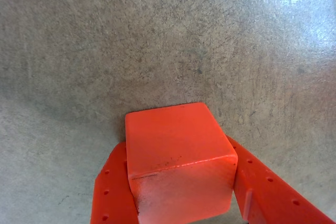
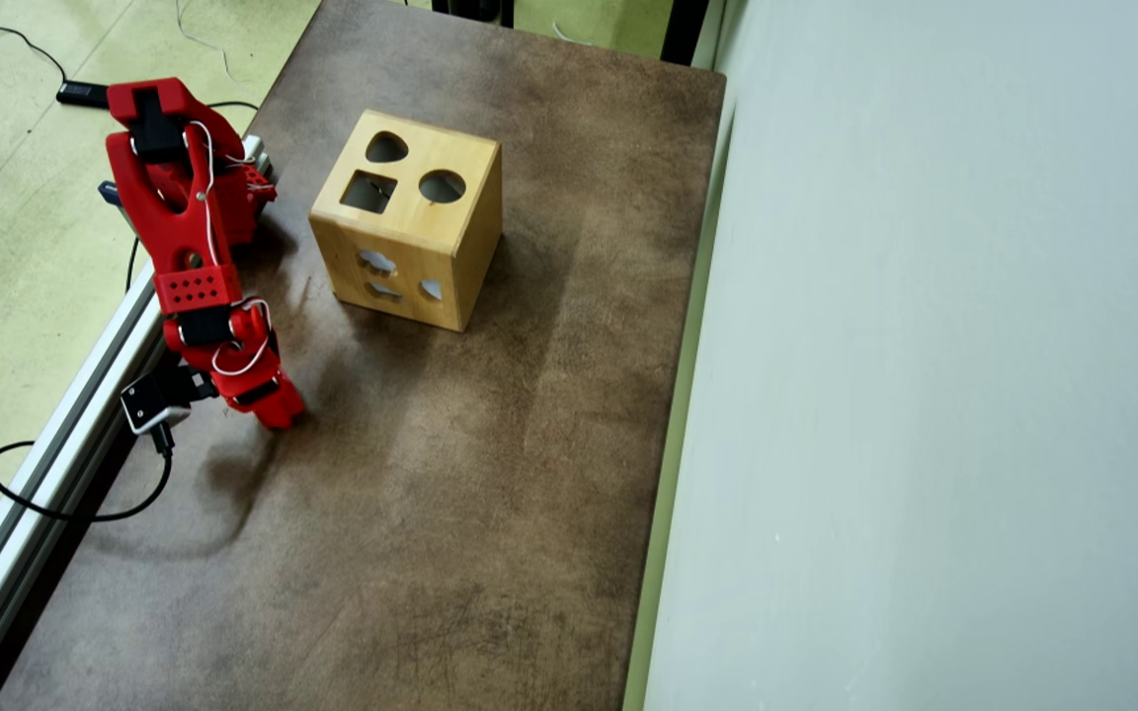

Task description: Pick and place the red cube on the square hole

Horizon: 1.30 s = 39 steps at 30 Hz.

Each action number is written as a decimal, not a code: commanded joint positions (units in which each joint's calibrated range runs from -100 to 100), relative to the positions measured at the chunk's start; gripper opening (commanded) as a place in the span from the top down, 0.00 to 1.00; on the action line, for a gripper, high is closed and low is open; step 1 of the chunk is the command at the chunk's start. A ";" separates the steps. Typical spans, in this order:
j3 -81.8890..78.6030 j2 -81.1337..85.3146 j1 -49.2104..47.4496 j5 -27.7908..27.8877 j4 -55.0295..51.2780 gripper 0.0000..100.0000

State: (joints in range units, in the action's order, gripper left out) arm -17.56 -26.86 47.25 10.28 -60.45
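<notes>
Gripping the matte red cube (image 1: 178,161) between its perforated plastic jaws, the gripper (image 1: 181,203) seemingly hovers low over the mottled brown tabletop (image 2: 450,494), well apart from the wooden box's square hole (image 2: 368,192).

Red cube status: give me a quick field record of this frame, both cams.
cube: red cube between the two gripper fingers, wrist view
gripper: low at the table's left side, overhead view; shut on cube
cube in overhead: not distinguishable from the gripper
box: wooden box upright, apart from arm
square hole: on top face, empty
other top holes: round hole, heart-shaped hole
surface: brown table
</notes>
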 commanded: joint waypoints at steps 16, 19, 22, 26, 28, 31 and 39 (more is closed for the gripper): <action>-0.15 1.43 0.22 0.05 0.10 0.93; -0.24 3.72 0.30 -0.05 0.10 0.93; -0.24 6.35 0.30 -0.10 0.10 0.93; -0.77 10.01 0.22 0.34 0.10 0.93; -0.24 12.04 0.30 0.34 0.10 0.93; -0.24 16.12 0.22 0.34 0.10 0.93; -0.15 28.01 0.07 0.34 -0.14 0.93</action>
State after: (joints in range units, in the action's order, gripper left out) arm -18.74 -6.86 47.18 10.28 -60.77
